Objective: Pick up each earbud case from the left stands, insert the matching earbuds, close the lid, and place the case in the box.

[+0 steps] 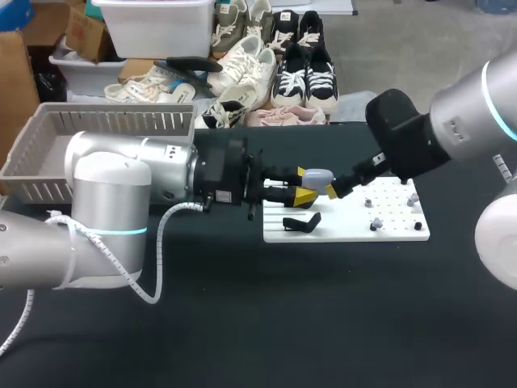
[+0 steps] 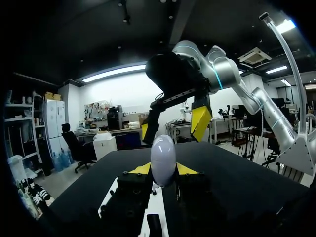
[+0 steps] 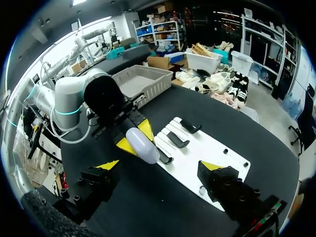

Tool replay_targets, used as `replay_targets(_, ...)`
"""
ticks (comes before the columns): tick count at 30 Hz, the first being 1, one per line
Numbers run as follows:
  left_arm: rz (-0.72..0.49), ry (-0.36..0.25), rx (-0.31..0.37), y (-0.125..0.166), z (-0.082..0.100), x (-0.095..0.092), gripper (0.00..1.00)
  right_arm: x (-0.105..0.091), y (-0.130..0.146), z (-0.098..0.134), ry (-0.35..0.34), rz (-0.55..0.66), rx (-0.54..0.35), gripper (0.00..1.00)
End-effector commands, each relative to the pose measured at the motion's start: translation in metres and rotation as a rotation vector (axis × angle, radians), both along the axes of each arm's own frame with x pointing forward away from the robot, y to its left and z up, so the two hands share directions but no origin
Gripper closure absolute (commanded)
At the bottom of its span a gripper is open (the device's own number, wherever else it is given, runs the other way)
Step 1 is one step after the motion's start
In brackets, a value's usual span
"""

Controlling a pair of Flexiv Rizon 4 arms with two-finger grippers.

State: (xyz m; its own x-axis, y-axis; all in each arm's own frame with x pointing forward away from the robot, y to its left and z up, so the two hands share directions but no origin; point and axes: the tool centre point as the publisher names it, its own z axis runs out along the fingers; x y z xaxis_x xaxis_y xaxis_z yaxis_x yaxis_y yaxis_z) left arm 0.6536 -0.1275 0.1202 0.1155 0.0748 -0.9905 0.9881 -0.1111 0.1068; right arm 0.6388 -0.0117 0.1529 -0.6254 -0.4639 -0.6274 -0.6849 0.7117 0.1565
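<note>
The pale earbud case (image 1: 317, 175) is clamped between the fingers of the left gripper (image 1: 304, 186) and held above the left end of the white board (image 1: 396, 230). The right gripper (image 1: 332, 189) is held just beside the case, fingers spread wide. A black stand (image 1: 300, 221) is seen on the board below.

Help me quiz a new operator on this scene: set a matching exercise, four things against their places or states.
1 earbud case
2 right gripper
3 basket
4 white board

a open, facing the case
b at the left rear of the table
c clamped in the left gripper
d bearing black stands

Pairs: 1-c, 2-a, 3-b, 4-d
</note>
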Motion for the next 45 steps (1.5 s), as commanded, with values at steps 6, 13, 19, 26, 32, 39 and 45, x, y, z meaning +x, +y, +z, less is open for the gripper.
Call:
replay_targets(6, 0.001, -0.001, -0.002, 0.000, -0.001, 0.000, 1.00, 0.005, 0.005, -0.002, -0.020, -0.050, -0.048, 0.00)
replay_targets(13, 0.001, -0.001, -0.002, 0.000, -0.001, 0.000, 1.00, 0.010, 0.006, -0.005, -0.010, -0.062, -0.062, 0.00)
replay_targets(19, 0.001, -0.001, -0.002, 0.000, -0.001, 0.000, 1.00, 0.013, 0.007, -0.007, -0.004, -0.066, -0.070, 0.00)
replay_targets(26, 0.001, -0.001, -0.002, 0.000, -0.001, 0.000, 1.00, 0.015, 0.006, -0.010, 0.003, -0.072, -0.076, 0.00)
replay_targets(32, 0.001, -0.001, -0.002, 0.000, -0.001, 0.000, 1.00, 0.017, 0.006, -0.011, 0.008, -0.080, -0.079, 0.00)
replay_targets(39, 0.001, -0.001, -0.002, 0.000, -0.001, 0.000, 1.00, 0.020, 0.004, -0.011, 0.003, -0.098, -0.081, 0.00)
replay_targets(45, 0.001, -0.001, -0.002, 0.000, -0.001, 0.000, 1.00, 0.020, 0.005, -0.008, 0.007, -0.099, -0.067, 0.00)
